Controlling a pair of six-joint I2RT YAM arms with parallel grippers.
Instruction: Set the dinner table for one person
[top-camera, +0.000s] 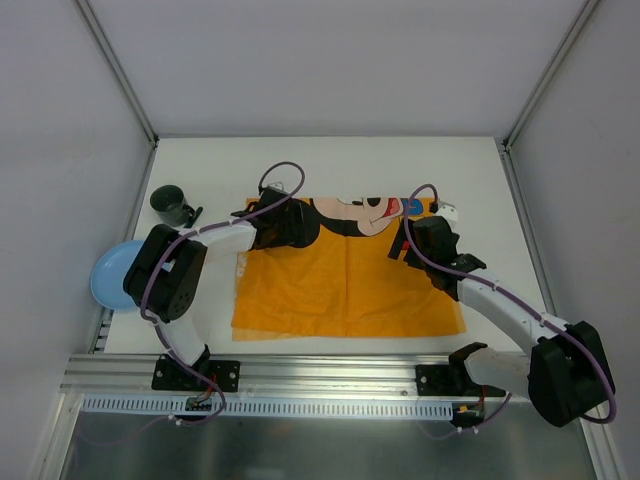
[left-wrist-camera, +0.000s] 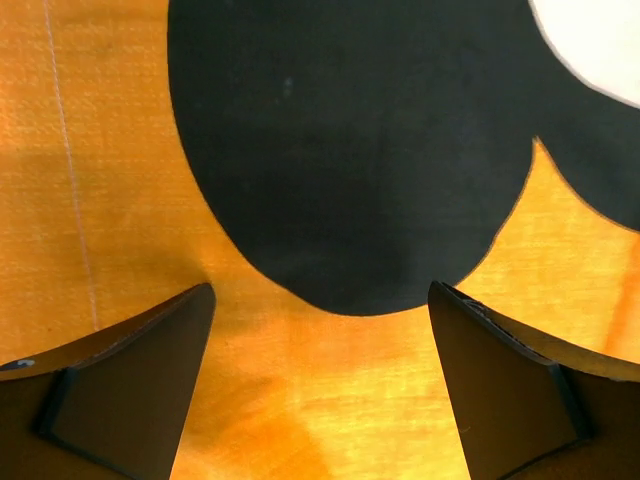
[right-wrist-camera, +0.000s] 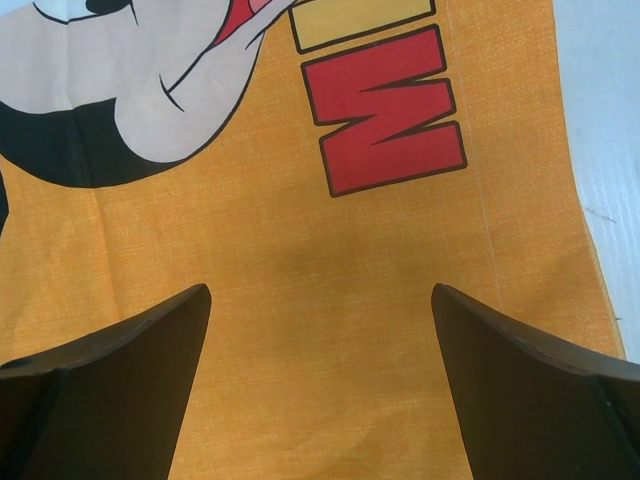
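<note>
Surface (top-camera: 330, 165): white, flat and rectangular, enclosed by grey walls, with an aluminium rail (top-camera: 330, 375) along its near edge where both arm bases are bolted.

Placemat (top-camera: 340, 290): orange cloth with a cartoon mouse print, lying flat on the middle of the surface. The printed end lies at the far side. The near edge is slightly uneven and sits just short of the rail.

Plate (top-camera: 108, 272): light blue, at the left edge of the surface, well left of the placemat and partly hidden by the left arm.

Mug (top-camera: 170, 205): dark, upright, at the far left of the surface, beyond the plate and clear of the placemat.

Left tool (left-wrist-camera: 320, 295): over the far left part of the placemat, above the black area of the print. Its jaws are spread wide, with bare cloth between them and nothing gripped.

Right tool (right-wrist-camera: 320, 295): over the far right part of the placemat, near the red lettering and the cloth's right hem. Its jaws are likewise spread wide, with nothing between them but cloth below.

Whether the left tool's fingertips touch the cloth cannot be determined; the right tool's are clear of it.
</note>
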